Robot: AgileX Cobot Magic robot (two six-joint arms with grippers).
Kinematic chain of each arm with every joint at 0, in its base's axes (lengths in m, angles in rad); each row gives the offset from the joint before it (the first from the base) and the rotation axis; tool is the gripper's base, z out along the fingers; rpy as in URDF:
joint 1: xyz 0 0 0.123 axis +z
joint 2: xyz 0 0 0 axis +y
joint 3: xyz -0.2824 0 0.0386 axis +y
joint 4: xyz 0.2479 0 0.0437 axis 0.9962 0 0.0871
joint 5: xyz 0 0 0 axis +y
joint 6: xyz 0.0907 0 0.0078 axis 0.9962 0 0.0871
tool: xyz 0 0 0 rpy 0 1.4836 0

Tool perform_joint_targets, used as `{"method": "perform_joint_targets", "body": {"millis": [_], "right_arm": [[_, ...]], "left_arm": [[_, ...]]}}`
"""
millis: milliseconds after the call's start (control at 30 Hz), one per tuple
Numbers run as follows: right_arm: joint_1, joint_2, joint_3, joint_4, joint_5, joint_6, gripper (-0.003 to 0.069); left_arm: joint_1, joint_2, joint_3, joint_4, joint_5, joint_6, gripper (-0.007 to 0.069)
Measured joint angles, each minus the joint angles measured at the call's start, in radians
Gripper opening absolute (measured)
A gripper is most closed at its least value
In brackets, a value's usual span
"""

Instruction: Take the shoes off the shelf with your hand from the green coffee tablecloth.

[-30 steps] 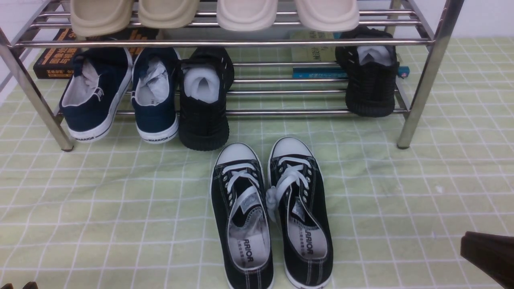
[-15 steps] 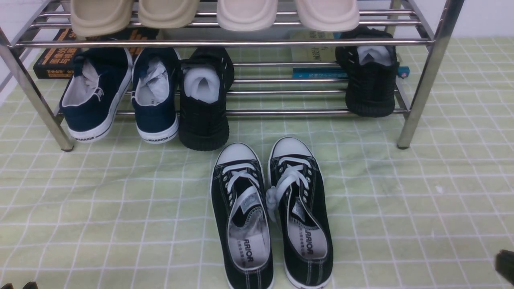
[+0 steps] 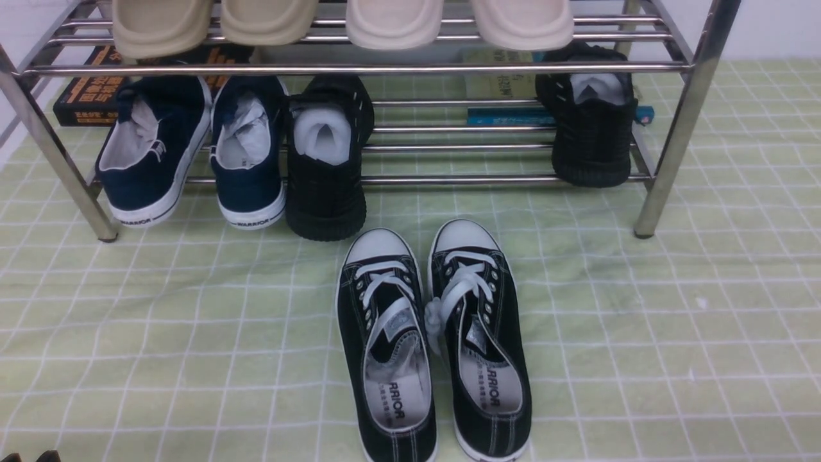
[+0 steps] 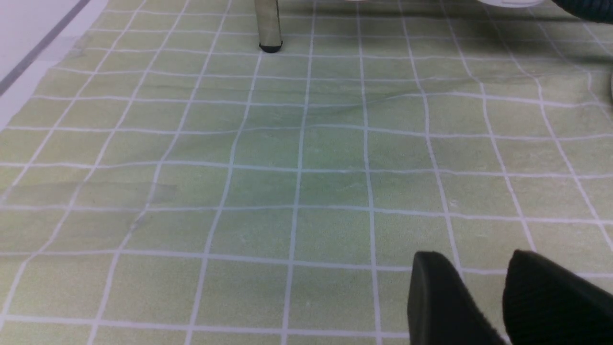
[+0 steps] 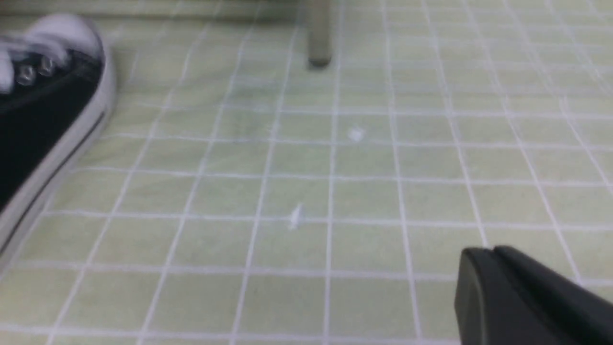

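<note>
Resting on light-green gridded tablecloth (image 3: 641,321), near edge, before chrome-tube shelf (image 3: 417,67): black canvas white-laced sneakers (image 3: 471,333). Left gripper (image 4: 479,261) apart, right gripper (image 5: 488,256) together, both empty. Risk: either passing low could nudge pair, ruck cloth.

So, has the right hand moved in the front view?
Yes. The right hand withdrew past the lower right corner, away from the shoes, out of that view.

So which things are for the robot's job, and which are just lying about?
For the job: black lace-up sneakers, chrome shelf, green tablecloth.
Just lying about: navy sneakers, black knit shoes, beige slippers, books.
</note>
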Motion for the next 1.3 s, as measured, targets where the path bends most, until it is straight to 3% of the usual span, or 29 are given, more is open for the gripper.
{"method": "perform_joint_targets", "body": {"millis": [300,1300], "right_arm": [[-0.069,0.000,0.000,0.004,0.009,-0.001,0.0038],[-0.069,0.000,0.000,0.004,0.009,-0.001,0.0072]], "left_arm": [[0.000,0.000,0.000,0.000,0.000,0.000,0.0239],[0.000,0.000,0.000,0.000,0.000,0.000,0.0239]]}}
